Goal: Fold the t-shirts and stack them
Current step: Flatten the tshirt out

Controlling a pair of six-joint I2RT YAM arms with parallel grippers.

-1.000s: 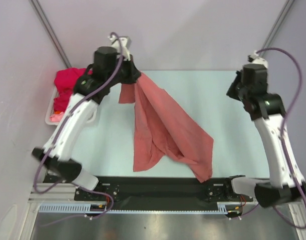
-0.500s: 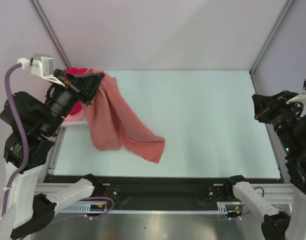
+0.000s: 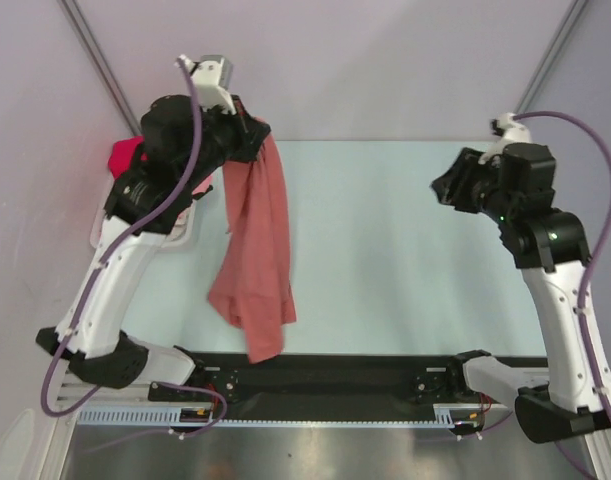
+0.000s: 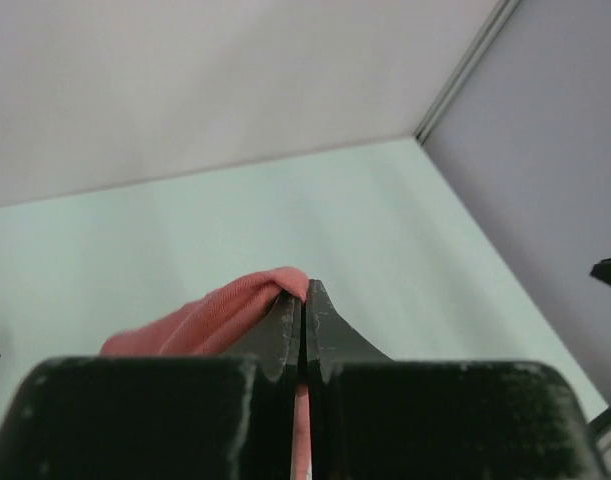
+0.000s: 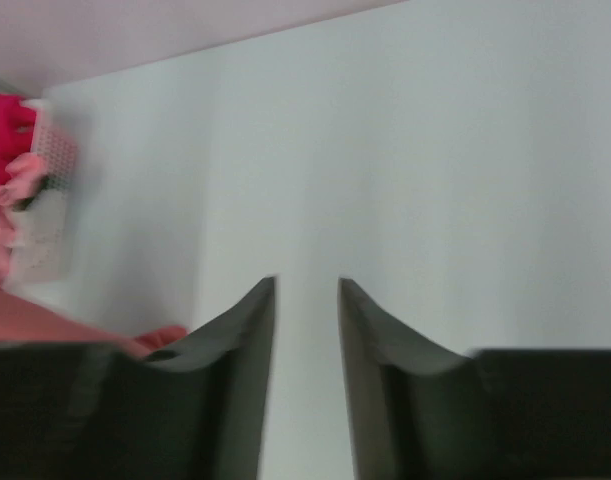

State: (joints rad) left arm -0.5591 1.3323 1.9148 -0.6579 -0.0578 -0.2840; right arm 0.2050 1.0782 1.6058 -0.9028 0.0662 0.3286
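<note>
Three t-shirts: one salmon-red t-shirt (image 3: 255,250), one crimson t-shirt (image 3: 125,155), one light pink t-shirt (image 5: 7,222). One white basket (image 5: 40,240). One table (image 3: 405,260). Two robot arms: left arm (image 3: 115,270), right arm (image 3: 560,290). Two grippers: left gripper (image 4: 303,300), right gripper (image 5: 307,290).

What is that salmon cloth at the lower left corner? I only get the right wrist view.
Observer: A salmon-red t-shirt, hanging from the raised left tool over the table's left side.
Operator: Is that tool actually clamped on it?
Observer: Yes, the left wrist view shows its jaws shut on a fold of the cloth.
Operator: How close is my right tool to it?
Observer: Well apart; the right tool is over the table's right side, the shirt on the left.
</note>
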